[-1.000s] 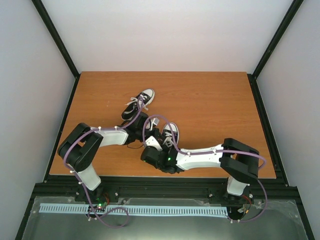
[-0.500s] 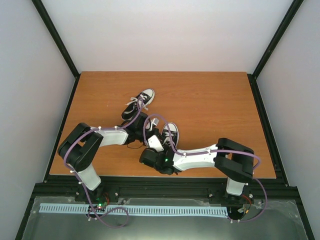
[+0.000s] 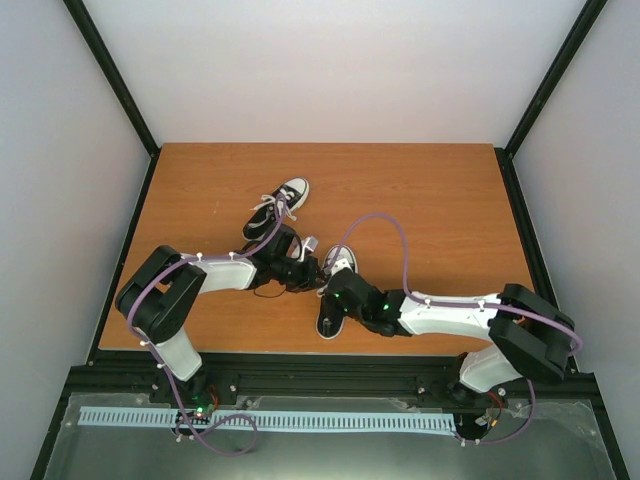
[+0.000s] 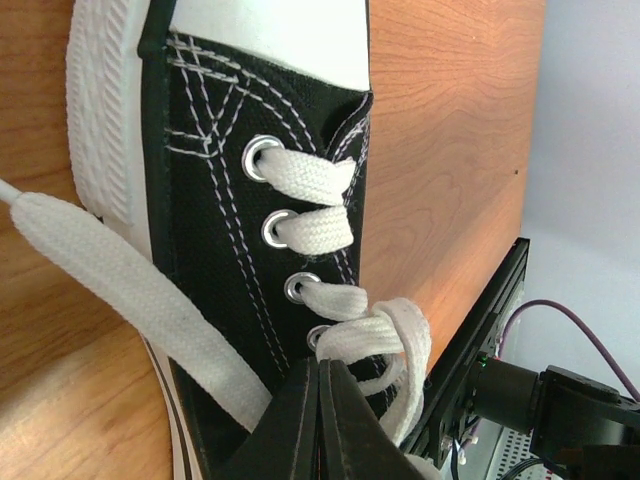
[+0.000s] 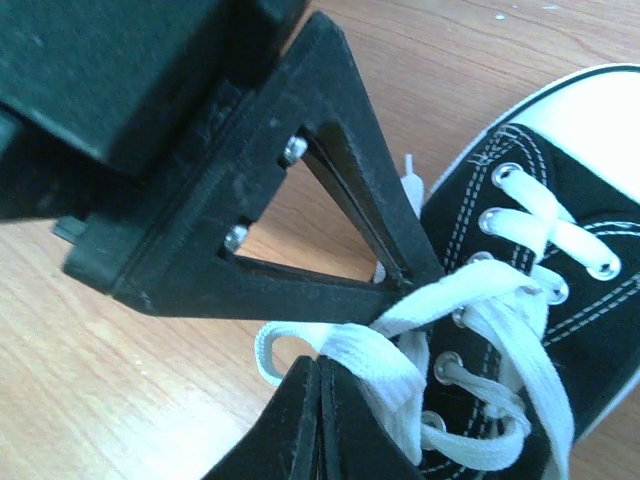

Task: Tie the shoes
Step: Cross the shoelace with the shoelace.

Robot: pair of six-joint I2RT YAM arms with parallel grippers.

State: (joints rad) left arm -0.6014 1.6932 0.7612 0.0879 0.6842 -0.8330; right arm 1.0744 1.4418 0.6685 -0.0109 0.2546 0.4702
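Black canvas low-top sneaker [image 3: 342, 261] with white toe cap, at the near middle of the wooden table [image 3: 440, 220], shows no bow yet, the left gripper [image 4: 318, 395] and right gripper [image 5: 318, 395] each clamped tight on its white laces [image 5: 372, 350], and the matching far-left sneaker [image 3: 282, 203] seems untied too.

Two black canvas sneakers [image 3: 281, 205], trimmed with white toe caps [image 4: 270, 20], ribbed white soles [image 4: 105, 100] and white stitching [image 4: 200, 150], are pictured on a table [image 3: 430, 200] of orange-brown wood grain. Flat white laces [image 4: 310, 180] are threaded through silver eyelets [image 4: 262, 150]. The arms [image 3: 450, 315] are finished in white and black and trailed by purple cables [image 3: 385, 217]; pale grey walls [image 3: 330, 70] are seen behind.
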